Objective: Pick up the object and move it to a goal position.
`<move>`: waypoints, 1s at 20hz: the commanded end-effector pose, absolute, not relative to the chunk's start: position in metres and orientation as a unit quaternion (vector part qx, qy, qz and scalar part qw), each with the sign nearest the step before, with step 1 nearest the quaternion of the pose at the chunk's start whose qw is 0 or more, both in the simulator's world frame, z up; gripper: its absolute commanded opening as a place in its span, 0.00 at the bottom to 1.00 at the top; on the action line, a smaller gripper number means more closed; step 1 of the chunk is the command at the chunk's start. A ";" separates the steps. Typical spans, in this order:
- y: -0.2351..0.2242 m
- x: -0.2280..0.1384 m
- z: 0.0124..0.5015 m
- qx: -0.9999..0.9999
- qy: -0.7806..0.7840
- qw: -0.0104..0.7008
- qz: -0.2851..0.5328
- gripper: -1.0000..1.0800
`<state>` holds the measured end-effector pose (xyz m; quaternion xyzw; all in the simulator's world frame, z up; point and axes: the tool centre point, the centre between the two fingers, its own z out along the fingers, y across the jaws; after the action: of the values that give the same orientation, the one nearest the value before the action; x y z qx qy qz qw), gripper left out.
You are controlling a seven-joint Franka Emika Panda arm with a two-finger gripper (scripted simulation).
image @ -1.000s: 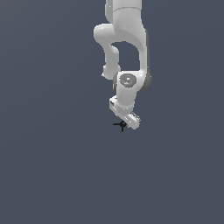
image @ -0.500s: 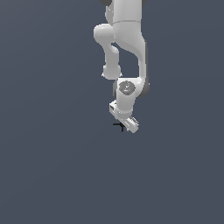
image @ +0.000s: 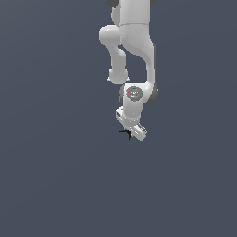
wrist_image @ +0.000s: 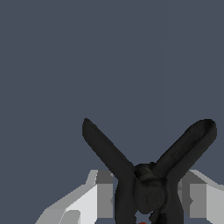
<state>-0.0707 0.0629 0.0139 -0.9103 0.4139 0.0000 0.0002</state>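
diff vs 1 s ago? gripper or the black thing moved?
The gripper has barely moved sideways in the exterior view, and the wrist above it has turned. The small black pronged object stayed where it was, now at the fingertips and sitting between the fingers in the wrist view. The gripper has come down to the object. Nothing was let go.

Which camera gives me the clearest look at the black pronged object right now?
The wrist view: the black pronged object fills the foreground, two prongs spreading in a V between the gripper fingers. In the exterior view the object is only a tiny dark speck beside the gripper, its shape unreadable.
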 end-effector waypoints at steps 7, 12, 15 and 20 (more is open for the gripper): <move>0.063 -0.070 0.018 -0.910 0.414 0.000 0.000 0.00; 0.065 -0.066 0.038 -0.910 0.414 0.000 0.000 0.00; 0.067 -0.062 0.057 -0.910 0.414 0.000 0.000 0.00; 0.070 -0.054 0.099 -0.910 0.415 0.000 0.000 0.00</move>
<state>-0.0570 0.0690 0.0847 -0.9101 0.4144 0.0003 -0.0001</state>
